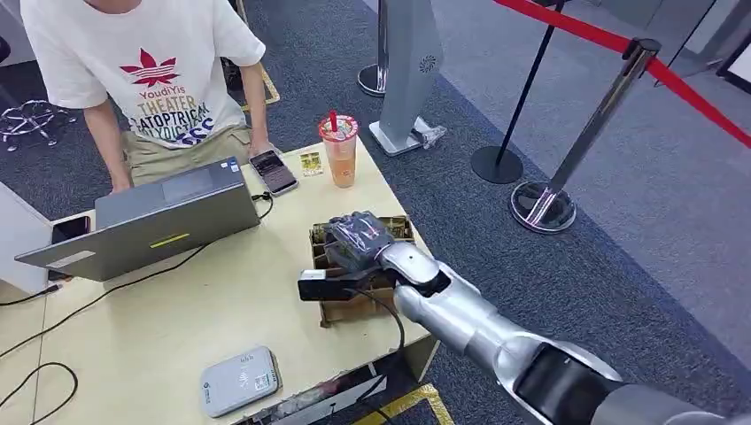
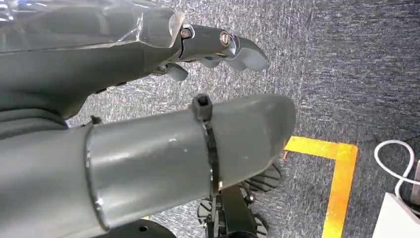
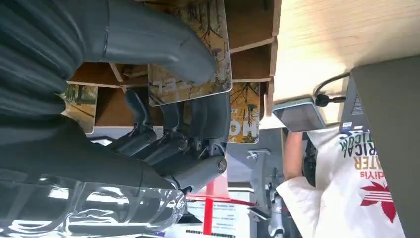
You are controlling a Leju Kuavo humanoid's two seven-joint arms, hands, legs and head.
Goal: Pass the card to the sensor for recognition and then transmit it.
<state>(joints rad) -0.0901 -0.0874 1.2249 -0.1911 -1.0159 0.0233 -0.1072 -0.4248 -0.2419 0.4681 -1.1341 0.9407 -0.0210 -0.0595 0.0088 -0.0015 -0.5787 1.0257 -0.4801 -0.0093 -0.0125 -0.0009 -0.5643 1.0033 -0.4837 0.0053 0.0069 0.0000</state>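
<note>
My right robot hand (image 1: pixel 356 241) sits over the brown cardboard compartment box (image 1: pixel 329 305) near the right edge of the pale wooden surface (image 1: pixel 177 328); from the head view the hand hides most of the box interior, so the card cannot be made out there; in the right wrist view the thumb and fingers (image 3: pixel 208 119) are clamped on a thin card printed with yellow-brown trees (image 3: pixel 193 74), thumb on one face, fingers on the other; the card's middle is partly hidden behind the thumb; whether its edge is clear of the box dividers I cannot tell; a second similar card (image 3: pixel 245 116) stands in a neighbouring slot, partly hidden by my fingers.

My left robot hand (image 2: pixel 218 47) hangs over dark grey carpet (image 2: pixel 346 64), fingers loosely extended and apart, nothing in them; a strip of yellow floor tape (image 2: pixel 337 163) and a white cable (image 2: pixel 396 163) lie below; the cable is cut off at the frame edge.

Small grey card reader with rounded corners (image 1: pixel 239 381) lies near the surface's front edge, well apart from the box, open surface between them; grey open laptop (image 1: pixel 159 221) stands toward the far left; black phone (image 1: pixel 273 172) and orange drink cup with red straw (image 1: pixel 339 149) near the far edge; a person in a white printed T-shirt (image 1: pixel 150 71) stands beyond, head cut off by the frame; chrome stanchions with red rope (image 1: pixel 602 115) stand on the carpet to the right.
</note>
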